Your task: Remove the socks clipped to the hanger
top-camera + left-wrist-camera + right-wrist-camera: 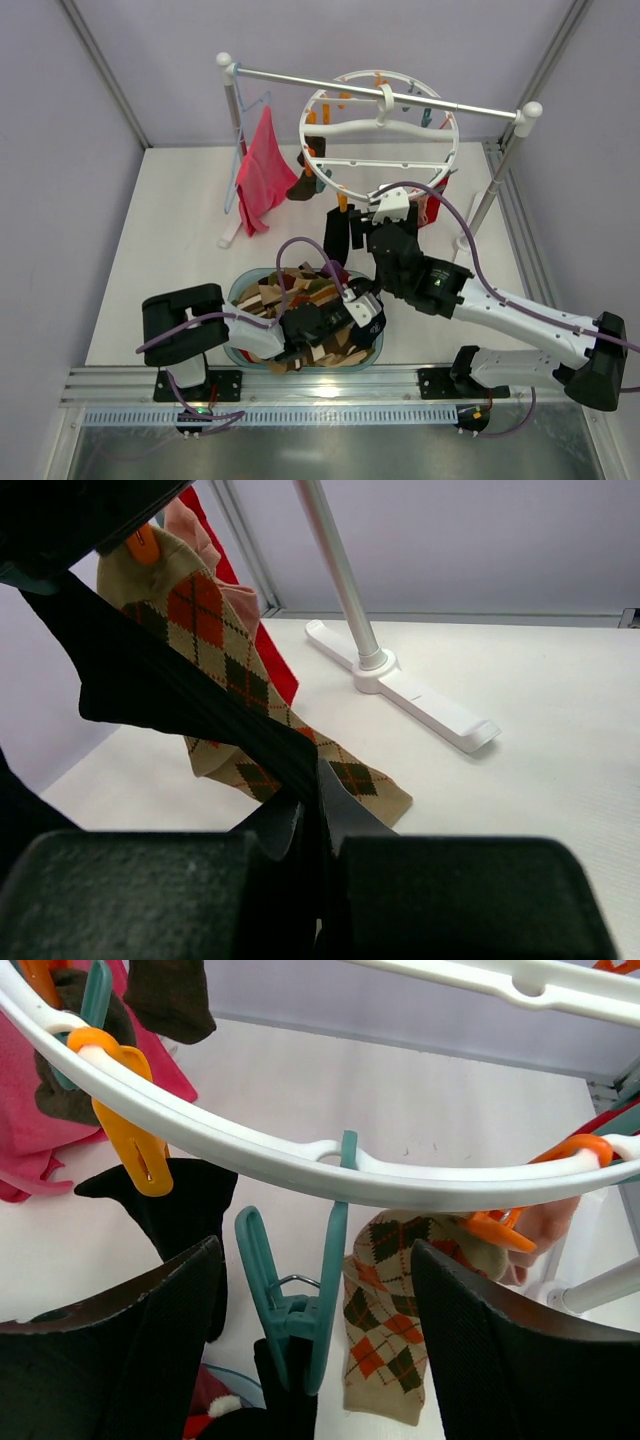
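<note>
My left end effector (320, 855) pinches the black sock (150, 680) under the hanger (250, 1148) at the overhead view's upper centre, my right end effector (318, 1340) gapes around a teal clip (290, 1300), and the argyle sock (390, 1310), dark brown sock (165, 995) and red sock (270, 660) are also not yet unclipped.

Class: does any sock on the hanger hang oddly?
Yes. The black sock does not hang limp: it runs slantwise, pulled taut into the shut jaws of the left gripper, while the argyle sock beside it droops freely.
</note>
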Controlling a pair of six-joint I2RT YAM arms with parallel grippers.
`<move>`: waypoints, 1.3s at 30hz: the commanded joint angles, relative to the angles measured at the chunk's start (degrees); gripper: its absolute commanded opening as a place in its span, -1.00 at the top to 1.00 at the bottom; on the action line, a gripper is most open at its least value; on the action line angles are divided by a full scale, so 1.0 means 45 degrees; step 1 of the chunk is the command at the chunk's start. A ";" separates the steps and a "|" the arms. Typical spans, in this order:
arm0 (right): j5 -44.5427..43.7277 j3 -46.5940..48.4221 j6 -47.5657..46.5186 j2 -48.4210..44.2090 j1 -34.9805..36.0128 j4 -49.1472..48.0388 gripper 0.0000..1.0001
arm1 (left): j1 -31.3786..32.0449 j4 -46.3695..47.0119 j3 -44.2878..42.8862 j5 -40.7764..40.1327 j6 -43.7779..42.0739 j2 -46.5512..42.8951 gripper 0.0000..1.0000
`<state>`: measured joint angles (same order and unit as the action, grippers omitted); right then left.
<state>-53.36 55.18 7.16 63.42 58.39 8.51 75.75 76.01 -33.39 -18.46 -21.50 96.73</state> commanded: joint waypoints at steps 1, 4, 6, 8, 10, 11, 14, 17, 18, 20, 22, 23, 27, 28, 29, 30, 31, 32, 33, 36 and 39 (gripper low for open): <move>0.0238 0.0532 -0.0359 0.0145 -0.0124 -0.0699 -0.52 | 0.0219 0.2777 0.0134 0.0215 -0.0145 -0.0343 1.00; 0.0277 0.0434 -0.0555 0.0165 -0.0163 -0.1090 -0.22 | 0.0219 0.2777 0.0115 0.0176 -0.0203 -0.0323 1.00; 0.0199 0.0414 -0.0653 0.0184 -0.0183 -0.1227 0.21 | 0.0238 0.2777 0.0115 0.0098 -0.0242 -0.0285 1.00; -0.0152 0.0395 -0.0711 0.0223 -0.0202 -0.1402 0.83 | 0.0238 0.2797 0.0134 0.0098 -0.0243 -0.0284 1.00; -0.0328 0.0336 -0.0770 0.0204 -0.0183 -0.1481 0.92 | 0.0238 0.2797 0.0212 0.0137 -0.0184 -0.0343 1.00; -0.0348 0.0336 -0.0809 0.0204 -0.0183 -0.1520 0.92 | 0.0238 0.2797 0.0193 0.0118 -0.0184 -0.0362 1.00; -0.0368 0.0316 -0.0829 0.0184 -0.0202 -0.1540 0.92 | 0.0258 0.2797 0.0212 -0.0018 -0.0164 -0.0401 1.00; -0.0329 0.0239 -0.0771 0.0087 -0.0202 -0.1385 0.58 | 0.0413 0.2797 0.0348 -0.0369 -0.0339 -0.0752 1.00; -0.0310 0.0045 -0.0712 0.0009 -0.0183 -0.1403 0.17 | 0.0588 0.2778 0.0407 -0.0680 -0.0456 -0.1120 1.00; -0.0212 -0.0210 -0.0692 -0.0301 -0.0183 -0.1520 -0.46 | 0.0803 0.2758 0.0601 -0.0994 -0.0787 -0.1610 1.00; -0.0154 -0.0618 -0.0692 -0.0595 -0.0202 -0.1598 -0.62 | 0.1037 0.1983 0.0642 -0.1423 -0.0984 -0.2640 1.00; -0.0114 -0.0776 -0.0692 -0.0906 -0.0183 -0.1676 -0.75 | 0.1058 0.1455 0.0545 -0.1503 -0.0946 -0.3111 1.00; 0.0120 -0.1886 -0.0712 -0.1998 -0.0183 -0.2181 -0.99 | 0.1097 -0.1319 0.0135 -0.1835 -0.0635 -0.5221 1.00; 0.0178 -0.2123 -0.0731 -0.2254 -0.0183 -0.2262 -0.99 | 0.1097 -0.2446 0.0057 -0.2029 -0.0575 -0.5748 1.00; 0.0198 -0.2376 -0.0751 -0.2547 -0.0183 -0.2476 -0.99 | 0.1117 -0.3172 -0.0021 -0.2128 -0.0478 -0.6700 1.00; 0.0218 -0.2611 -0.0751 -0.3053 -0.0183 -0.2594 -0.99 | 0.1136 -0.3972 -0.0351 -0.2303 -0.0110 -0.7290 1.00; 0.0257 -0.3135 -0.0751 -0.3348 -0.0183 -0.2769 -0.99 | 0.1175 -0.5701 -0.0528 -0.2517 0.0145 -0.7779 1.00; 0.0257 -0.3392 -0.0751 -0.3583 -0.0183 -0.3080 -0.99 | 0.1176 -0.6473 -0.0723 -0.3138 0.0361 -0.8654 1.00; 0.0334 -0.3646 -0.0751 -0.4010 -0.0202 -0.3199 -0.99 | 0.1195 -0.7196 -0.0861 -0.3492 0.0595 -0.9011 1.00; 0.0666 -0.4272 -0.0634 -0.4424 -0.0163 -0.3434 -0.99 | 0.1215 -0.9212 -0.1038 -0.5109 0.1279 -1.0026 0.99; 0.0667 -0.4624 -0.0536 -0.4581 -0.0183 -0.3474 -0.99 | 0.1215 -0.9566 -0.0259 -0.6478 0.1865 -1.0459 0.99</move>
<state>-51.24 35.35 3.81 43.33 57.60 -3.60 80.99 42.02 -36.49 -38.46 -16.95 50.22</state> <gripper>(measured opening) 0.995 0.003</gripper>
